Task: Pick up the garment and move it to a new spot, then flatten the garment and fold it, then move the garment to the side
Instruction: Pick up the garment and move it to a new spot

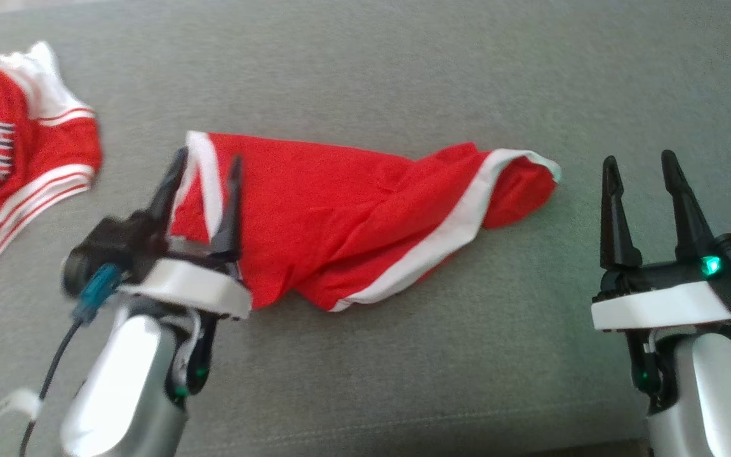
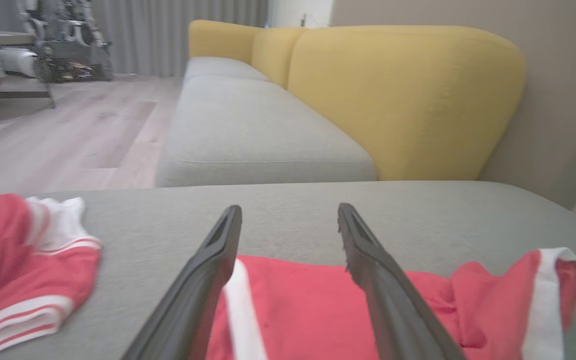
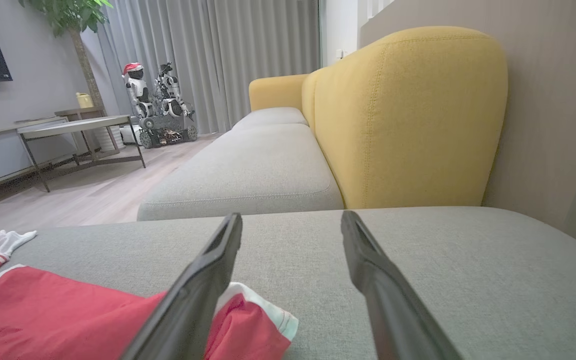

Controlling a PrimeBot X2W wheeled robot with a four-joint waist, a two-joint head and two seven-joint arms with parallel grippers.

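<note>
A broad grey sofa cushion (image 1: 403, 63) spreads under everything, and a yellow backrest (image 3: 408, 115) rises beyond it in my wrist views. The garment (image 1: 340, 209), red with white bands, lies rumpled on the middle of the cushion. It stretches left to right, with its right end bunched up. Well apart from it, at the far left, a red and white lettered jersey (image 1: 16, 158) lies crumpled. My left jaws stand apart over the garment's left end, fingers (image 1: 230, 203) either side of its white band, clamped on nothing; whether they touch the cloth I cannot tell. My right jaws stand apart too, empty, above bare cushion near the garment's bunched end
</note>
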